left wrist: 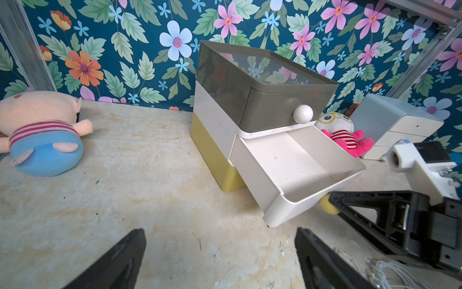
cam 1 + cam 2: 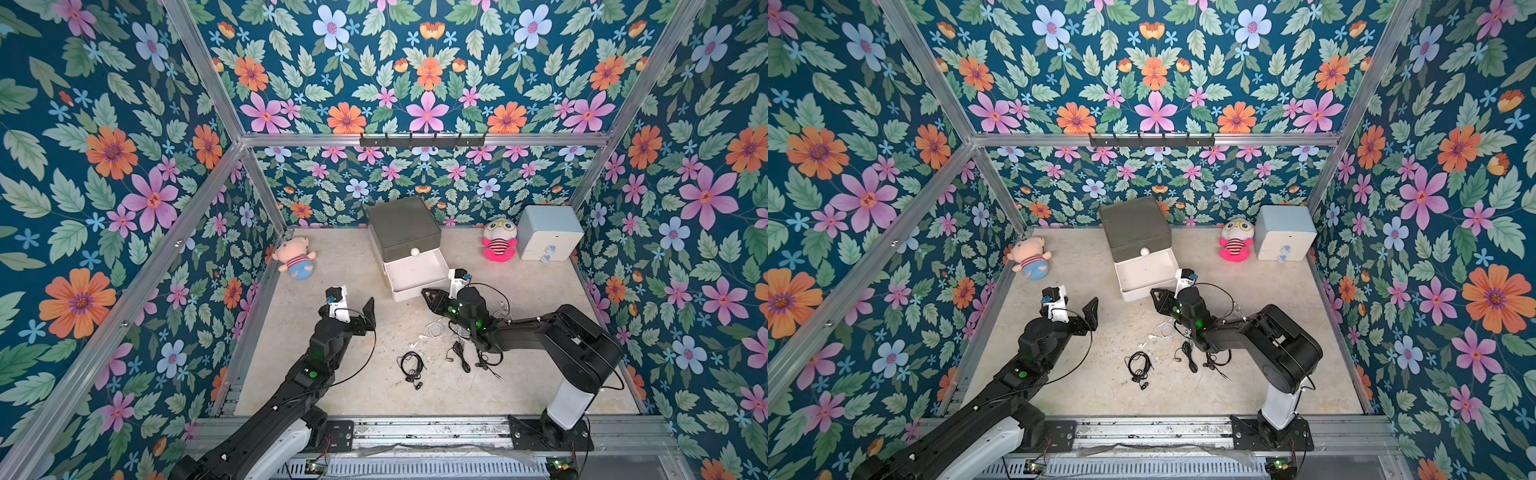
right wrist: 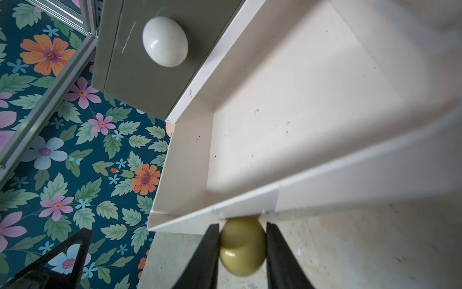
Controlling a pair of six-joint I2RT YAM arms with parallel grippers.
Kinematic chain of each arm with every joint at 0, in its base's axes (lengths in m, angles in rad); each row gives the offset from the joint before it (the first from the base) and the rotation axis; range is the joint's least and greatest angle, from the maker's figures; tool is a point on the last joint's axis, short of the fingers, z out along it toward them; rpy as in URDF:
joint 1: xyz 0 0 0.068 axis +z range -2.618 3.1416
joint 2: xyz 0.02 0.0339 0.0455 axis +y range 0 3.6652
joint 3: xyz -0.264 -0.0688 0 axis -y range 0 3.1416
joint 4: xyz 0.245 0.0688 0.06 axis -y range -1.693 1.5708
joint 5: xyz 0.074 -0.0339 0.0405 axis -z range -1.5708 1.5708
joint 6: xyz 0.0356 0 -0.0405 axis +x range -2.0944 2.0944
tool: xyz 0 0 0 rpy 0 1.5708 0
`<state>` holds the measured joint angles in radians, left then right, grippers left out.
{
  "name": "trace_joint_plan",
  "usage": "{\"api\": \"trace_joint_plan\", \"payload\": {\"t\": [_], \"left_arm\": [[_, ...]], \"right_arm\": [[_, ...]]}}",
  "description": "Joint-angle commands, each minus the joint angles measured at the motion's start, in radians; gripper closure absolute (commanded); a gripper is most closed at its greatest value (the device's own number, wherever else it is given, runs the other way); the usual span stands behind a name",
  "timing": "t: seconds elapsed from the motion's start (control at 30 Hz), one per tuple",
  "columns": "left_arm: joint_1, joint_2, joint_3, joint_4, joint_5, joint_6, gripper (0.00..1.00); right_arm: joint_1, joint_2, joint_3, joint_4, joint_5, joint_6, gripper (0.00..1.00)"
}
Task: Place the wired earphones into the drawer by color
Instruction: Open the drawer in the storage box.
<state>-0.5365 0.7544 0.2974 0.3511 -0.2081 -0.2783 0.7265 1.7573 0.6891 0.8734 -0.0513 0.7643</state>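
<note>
The drawer chest (image 2: 402, 226) (image 2: 1136, 224) stands at the back centre, grey tier over white over yellow (image 1: 212, 155). Its white middle drawer (image 2: 417, 294) (image 1: 280, 207) (image 3: 190, 175) is pulled out and holds nothing. My right gripper (image 2: 427, 293) (image 2: 1155, 293) (image 3: 242, 228) is shut on that drawer's yellow ball knob (image 3: 242, 252) (image 1: 328, 204). My left gripper (image 2: 354, 306) (image 1: 220, 236) hangs open over bare floor, left of the drawer. White wired earphones (image 2: 434, 330) (image 2: 1165, 330) (image 1: 390, 272) lie under the right arm. Black ones (image 2: 411, 365) (image 2: 461, 355) (image 2: 1139, 368) lie nearer the front.
A pig plush (image 2: 297, 259) lies at the back left. A plush with yellow glasses (image 2: 498, 241) sits beside a pale blue two-drawer chest (image 2: 548, 232) at the back right. The top grey drawer with its white knob (image 3: 165, 41) is shut. Floral walls close in three sides.
</note>
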Motion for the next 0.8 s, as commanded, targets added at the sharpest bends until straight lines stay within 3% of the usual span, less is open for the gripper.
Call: {"api": "trace_joint_plan", "payload": {"t": [0.0,0.2,0.27,0.5,0.77], "left_arm": [[0.000,0.000,0.002,0.025,-0.004,0.010,0.01],[0.001,-0.001,0.002,0.023,-0.005,0.011,0.01],[0.001,-0.001,0.002,0.024,-0.005,0.013,0.01],[0.001,0.009,0.000,0.029,-0.004,0.012,0.01],[0.001,0.078,0.004,0.065,0.043,0.020,0.01]], "right_arm": [[0.004,-0.012,-0.008,-0.043,0.014,-0.003,0.70],[0.012,-0.019,-0.017,-0.045,0.024,-0.003,0.68],[0.012,-0.021,-0.014,-0.054,0.026,-0.003,0.56],[0.012,-0.078,-0.021,-0.128,0.053,-0.034,0.37],[0.012,-0.282,-0.108,-0.291,0.116,-0.119,0.35]]}}
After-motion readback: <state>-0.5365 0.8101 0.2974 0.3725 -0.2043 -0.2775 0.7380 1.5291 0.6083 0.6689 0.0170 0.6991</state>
